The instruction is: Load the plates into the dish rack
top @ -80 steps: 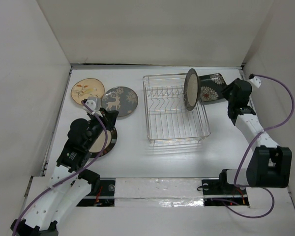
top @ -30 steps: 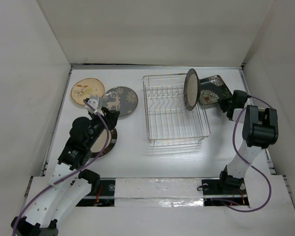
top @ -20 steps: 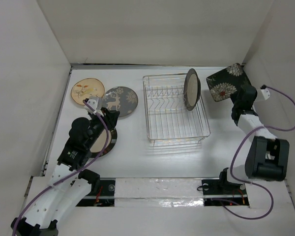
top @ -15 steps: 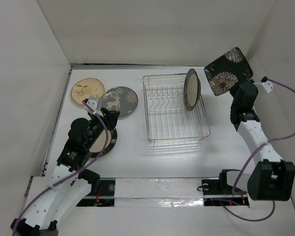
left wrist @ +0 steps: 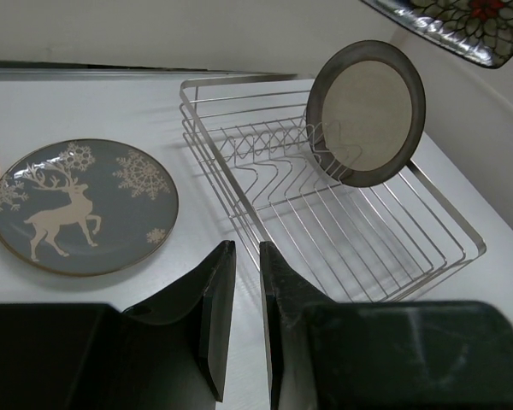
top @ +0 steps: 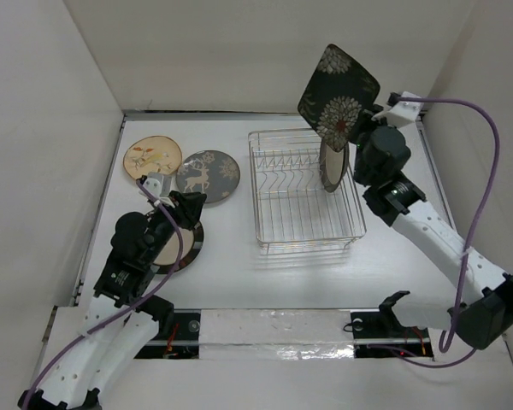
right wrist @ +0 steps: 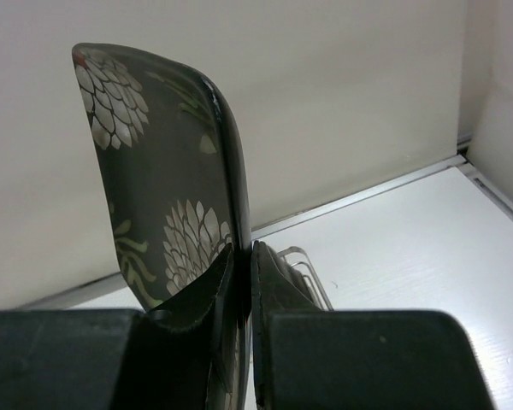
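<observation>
Your right hand [right wrist: 244, 256] grips the black square plate [top: 338, 94] upright above the dish rack [top: 310, 242]; your left hand [left wrist: 246, 265] is nearly closed, empty.

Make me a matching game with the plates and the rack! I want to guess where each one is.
Things:
1. black square plate
2. deer plate
3. tan floral plate
4. dish rack

Places:
A. flat on the table, far-left corner
B. holds one cream plate standing on edge
C. held up in the air by the right gripper
D. flat on the table, between the tan floral plate and the dish rack

Pairs: 1-C, 2-D, 3-A, 4-B
</observation>
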Robot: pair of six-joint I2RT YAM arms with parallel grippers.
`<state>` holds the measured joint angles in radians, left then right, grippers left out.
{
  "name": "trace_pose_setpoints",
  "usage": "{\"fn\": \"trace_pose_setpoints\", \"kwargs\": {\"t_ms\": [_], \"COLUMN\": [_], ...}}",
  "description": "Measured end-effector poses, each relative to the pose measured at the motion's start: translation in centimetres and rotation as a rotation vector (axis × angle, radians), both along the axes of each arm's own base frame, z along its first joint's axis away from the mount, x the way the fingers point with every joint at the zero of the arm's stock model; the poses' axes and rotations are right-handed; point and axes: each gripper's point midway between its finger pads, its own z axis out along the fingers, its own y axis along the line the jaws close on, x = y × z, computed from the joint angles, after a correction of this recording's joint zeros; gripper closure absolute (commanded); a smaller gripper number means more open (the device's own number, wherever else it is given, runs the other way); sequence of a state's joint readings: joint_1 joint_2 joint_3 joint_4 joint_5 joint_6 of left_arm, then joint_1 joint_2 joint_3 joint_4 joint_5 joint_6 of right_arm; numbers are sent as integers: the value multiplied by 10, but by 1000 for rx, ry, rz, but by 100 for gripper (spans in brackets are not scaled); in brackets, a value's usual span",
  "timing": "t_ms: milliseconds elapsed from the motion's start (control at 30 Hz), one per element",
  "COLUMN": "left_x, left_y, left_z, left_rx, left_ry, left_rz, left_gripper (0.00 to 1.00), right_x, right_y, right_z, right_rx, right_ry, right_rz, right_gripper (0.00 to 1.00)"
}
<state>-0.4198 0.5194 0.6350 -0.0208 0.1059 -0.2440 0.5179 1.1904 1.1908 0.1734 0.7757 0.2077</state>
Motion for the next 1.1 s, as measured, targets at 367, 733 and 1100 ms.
{"fn": "trace_pose_setpoints", "kwargs": {"t_ms": [367,733,1100], "left_x": [-7,-8,-6], "left_y": [1,-1,-3], "left_z": [10,9,6], "left_rx": [-16,-16,-12], "left_ry": [-34,-32,-21], "left_rz": [-11,-26,-27], "left_gripper": [84,84,84], "right_x": [29,41,50], "right_y": [73,58,49], "right_z": [-47,-53,-76], "right_rx": [-353,-512,-536], "right_ry": [146,170,186], "right_rz": [-70,-279,-339], "right_gripper": [100,100,100]}}
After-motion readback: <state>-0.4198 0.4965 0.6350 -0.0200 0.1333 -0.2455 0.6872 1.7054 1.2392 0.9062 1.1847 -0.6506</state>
